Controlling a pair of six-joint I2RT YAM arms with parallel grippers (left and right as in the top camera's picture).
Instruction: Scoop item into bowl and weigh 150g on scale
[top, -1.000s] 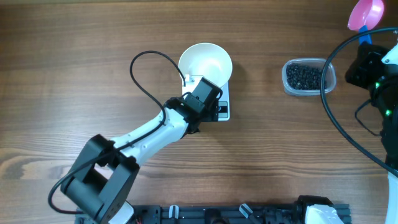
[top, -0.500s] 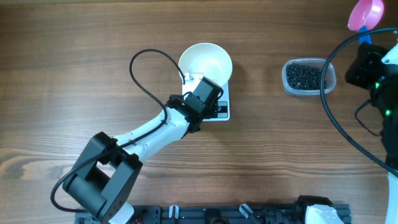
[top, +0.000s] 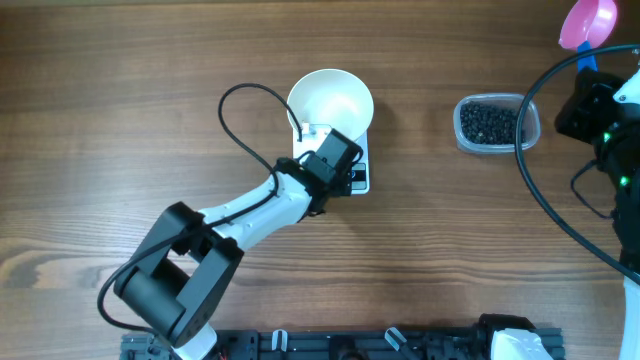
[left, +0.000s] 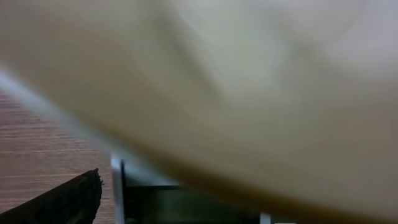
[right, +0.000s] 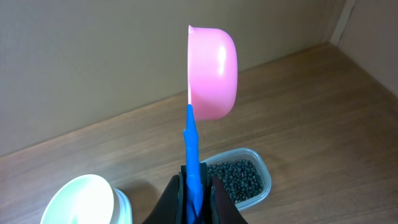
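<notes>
Top view: my left gripper (top: 338, 150) is spread wide and holds nothing, above the scale (top: 358, 176); the empty bowl (top: 331, 100) sits on the scale; the beans (top: 490, 122) are in the tub (top: 530, 130), near the left of my right gripper (top: 588, 78) | Left wrist: the bowl is blurry and very close | Right wrist: the jaws pinch the handle of the scoop (right: 211, 71), which points up; the tub is below it.

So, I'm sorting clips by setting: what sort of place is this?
Probably a robot lab bench, not a kitchen: a left robot arm and right robot arm at a wooden table, with a kitchen scale and white bowl set out.
</notes>
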